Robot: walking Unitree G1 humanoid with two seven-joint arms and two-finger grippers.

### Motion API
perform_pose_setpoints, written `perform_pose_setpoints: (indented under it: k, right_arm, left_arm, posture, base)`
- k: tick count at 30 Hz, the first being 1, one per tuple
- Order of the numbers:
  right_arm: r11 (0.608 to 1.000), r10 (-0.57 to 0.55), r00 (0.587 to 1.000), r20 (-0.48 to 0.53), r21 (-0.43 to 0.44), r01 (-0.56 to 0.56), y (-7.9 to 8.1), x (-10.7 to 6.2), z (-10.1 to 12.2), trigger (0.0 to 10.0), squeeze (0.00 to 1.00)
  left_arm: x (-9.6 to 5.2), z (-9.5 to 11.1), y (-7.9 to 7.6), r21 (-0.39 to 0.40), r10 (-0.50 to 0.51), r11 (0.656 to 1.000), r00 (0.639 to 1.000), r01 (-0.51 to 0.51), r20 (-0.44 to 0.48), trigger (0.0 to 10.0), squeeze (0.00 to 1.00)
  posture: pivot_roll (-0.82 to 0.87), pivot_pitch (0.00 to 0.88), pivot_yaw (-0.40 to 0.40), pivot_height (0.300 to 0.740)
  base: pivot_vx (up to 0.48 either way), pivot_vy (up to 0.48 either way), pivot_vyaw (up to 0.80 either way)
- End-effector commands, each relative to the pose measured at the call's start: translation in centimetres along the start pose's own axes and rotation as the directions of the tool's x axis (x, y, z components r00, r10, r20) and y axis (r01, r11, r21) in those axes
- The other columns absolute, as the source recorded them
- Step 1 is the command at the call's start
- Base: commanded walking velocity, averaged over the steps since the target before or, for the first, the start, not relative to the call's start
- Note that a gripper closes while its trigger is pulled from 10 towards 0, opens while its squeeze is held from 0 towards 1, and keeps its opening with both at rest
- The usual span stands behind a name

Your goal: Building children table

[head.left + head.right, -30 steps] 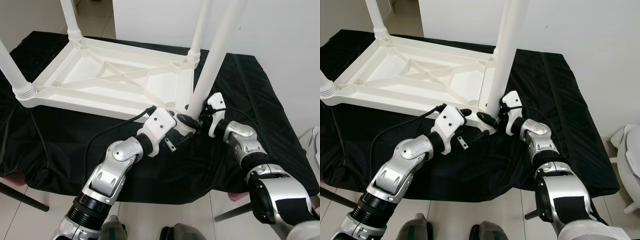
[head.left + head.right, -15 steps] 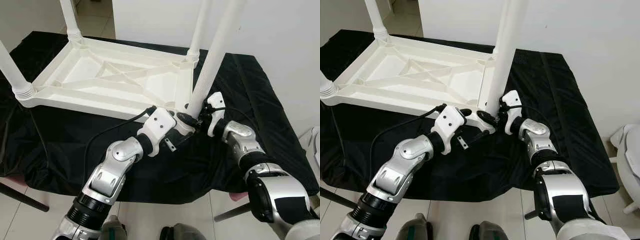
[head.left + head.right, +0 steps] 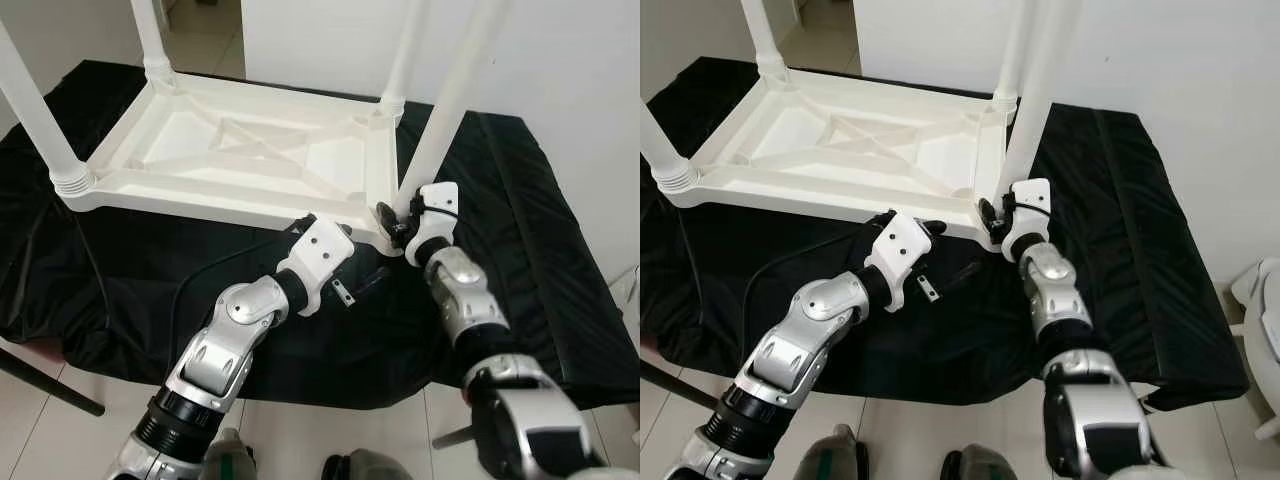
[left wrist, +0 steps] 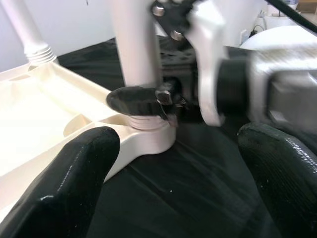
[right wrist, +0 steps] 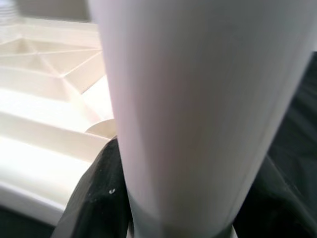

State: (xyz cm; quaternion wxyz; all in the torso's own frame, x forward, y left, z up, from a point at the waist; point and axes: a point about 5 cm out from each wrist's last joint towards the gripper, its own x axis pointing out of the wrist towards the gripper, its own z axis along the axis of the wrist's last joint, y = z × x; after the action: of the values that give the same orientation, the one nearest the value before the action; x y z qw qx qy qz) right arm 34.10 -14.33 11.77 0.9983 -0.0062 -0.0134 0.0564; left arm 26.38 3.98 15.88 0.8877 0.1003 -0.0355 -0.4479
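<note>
Right gripper is clenched around the near-right leg at its socket. The white table lies upside down on the black cloth. Left gripper hovers spread apart just beside that corner.

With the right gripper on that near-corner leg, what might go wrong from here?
The right gripper clamps the near leg low at its socket, so the tall leg could lever sideways and bind or pop out. The upturned table rests on loose black cloth and may slide under a push. The left gripper hangs open beside the corner, not bracing it.
</note>
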Motion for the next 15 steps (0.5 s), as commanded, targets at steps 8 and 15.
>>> perform_pose_setpoints:
  k: [8, 15]
  right_arm:
    - [0.965, -0.258, 0.966, -0.015, -0.057, 0.257, 0.1, -2.7, 0.2, 10.0, 0.00]
    - [0.971, -0.236, 0.970, -0.053, -0.047, 0.234, 0.1, -3.0, 0.4, 10.0, 0.00]
  left_arm:
    - [0.1, 0.0, -0.7, -0.010, -0.025, 1.000, 1.000, 0.025, -0.002, 10.0, 0.00]
    - [0.2, 0.0, -0.7, -0.006, -0.023, 1.000, 1.000, 0.023, 0.000, 10.0, 0.00]
  posture:
    - [-0.02, 0.003, -0.069, 0.740]
    - [-0.01, 0.000, -0.077, 0.740]
  base:
    - [0.000, 0.000, 0.00]
    - [0.000, 0.000, 0.00]
